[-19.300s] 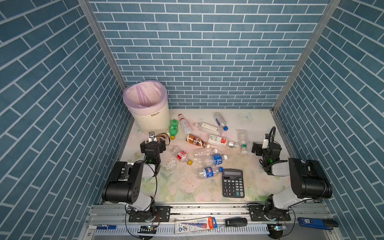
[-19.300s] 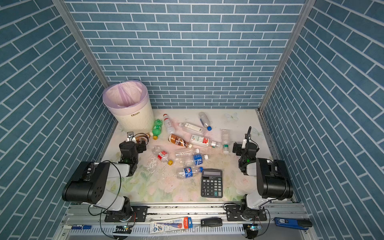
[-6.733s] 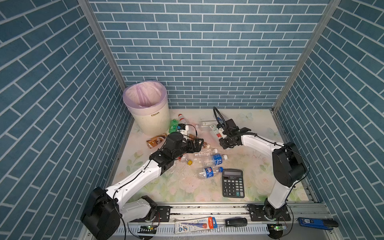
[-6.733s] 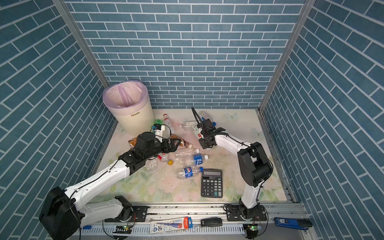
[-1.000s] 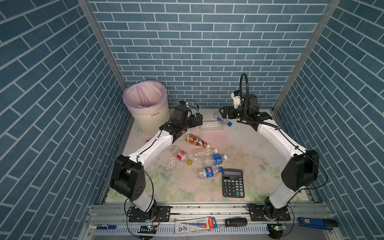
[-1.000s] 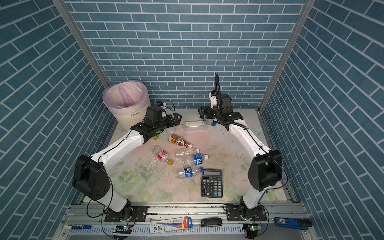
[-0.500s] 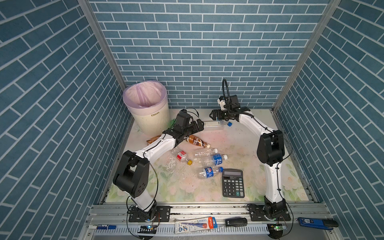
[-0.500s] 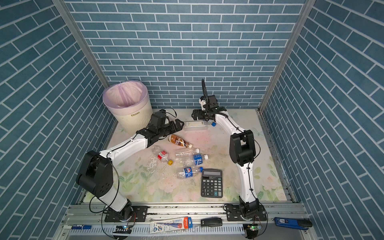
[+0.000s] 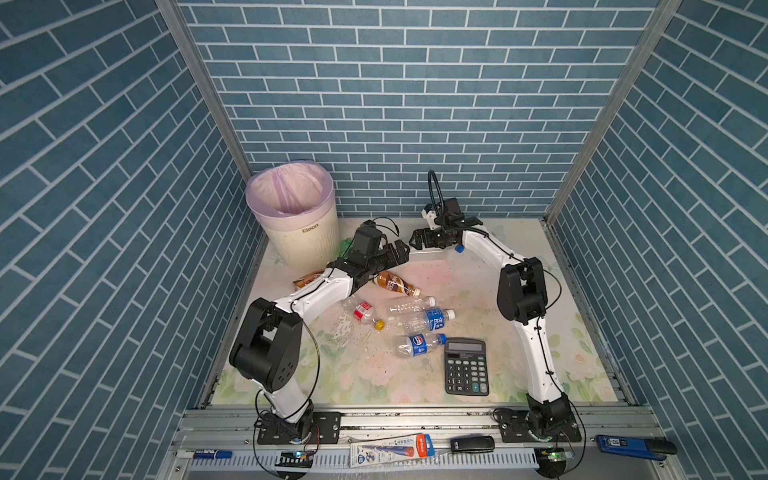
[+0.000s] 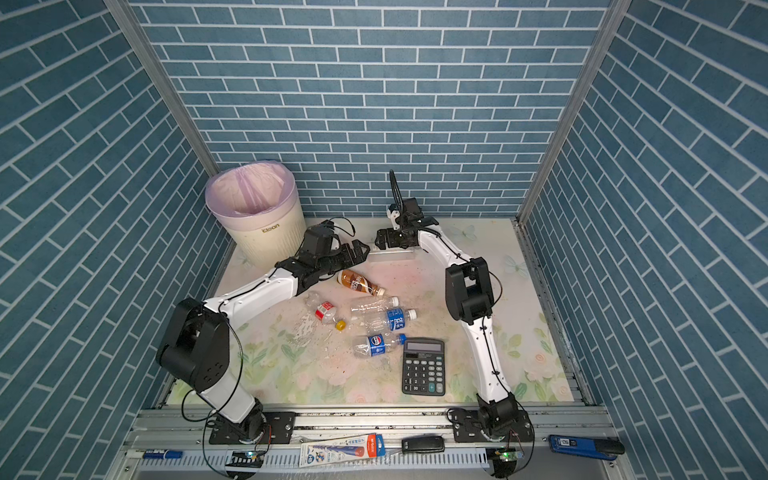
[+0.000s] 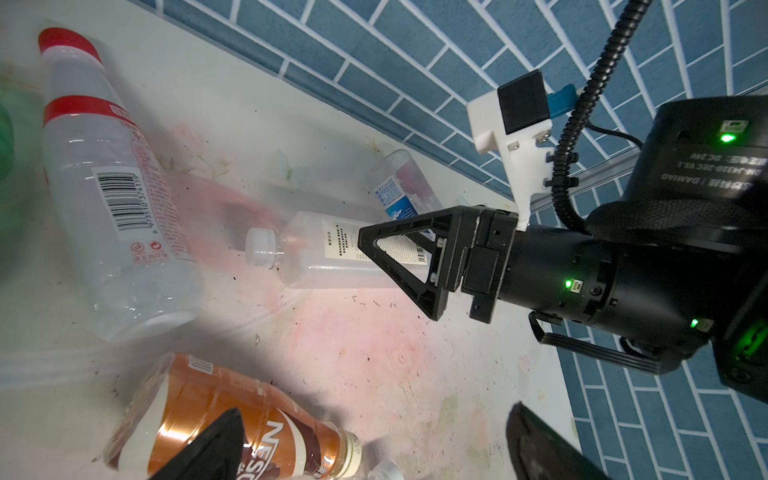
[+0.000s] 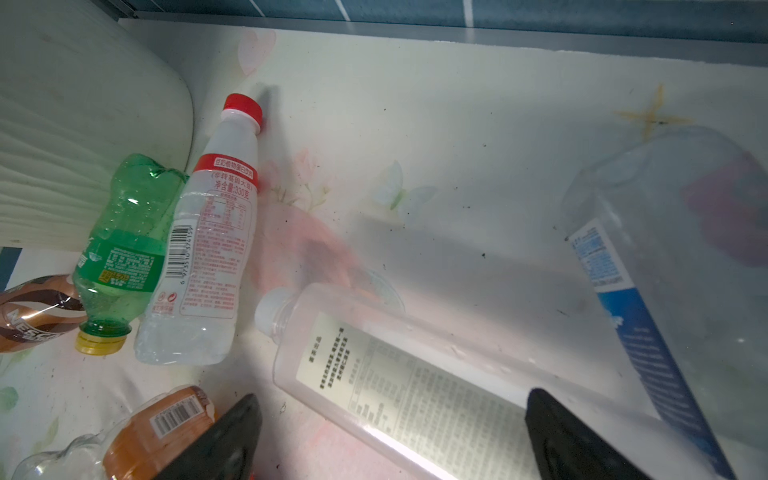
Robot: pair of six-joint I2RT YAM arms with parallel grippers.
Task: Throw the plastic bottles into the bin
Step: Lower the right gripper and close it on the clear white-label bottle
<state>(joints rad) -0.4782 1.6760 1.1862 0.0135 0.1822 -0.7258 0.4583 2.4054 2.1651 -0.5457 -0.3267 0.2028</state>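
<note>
Two hands crowd the far edge of the surface [image 9: 469, 286], and neither has a bottle yet. In both top views the left hand [image 9: 397, 252] reaches in high from the left, spread wide and empty. It is almost nose to nose with the right hand [image 9: 417, 241], also wide open, which bends down over a clear square bottle [image 10: 390, 254] lying along that edge. The bin [image 9: 305, 245] stands in the far left corner, so every bottle has to travel that way. Inside it only the lilac liner [image 9: 286, 195] shows, no bottle that I can make out. A loose cluster lies mid-surface: a brown coffee bottle [image 9: 395, 284], a crushed red-labelled bottle [image 9: 365, 312], a blue-labelled bottle [image 9: 432, 319], and a Pepsi bottle [image 9: 417, 345] just beside the calculator [image 9: 466, 365], which is no business of ours.

Over to the left wrist view: its own fingers [image 11: 216, 449] stand well apart with the coffee bottle at one tip. Ahead, the right hand's black finger sits at the square bottle's label, and a red-capped bottle [image 11: 112, 199] lies off to one side.

Right wrist view now: the square bottle lies between the parted fingers [image 12: 573, 440], not pinched, lined up for a grab, I'd say. A green bottle [image 12: 124, 249] and the red-capped one lie side by side, touching, right by the bin's ribbed wall. A blue-banded bottle [image 12: 665, 291] lies just beside the square one.
</note>
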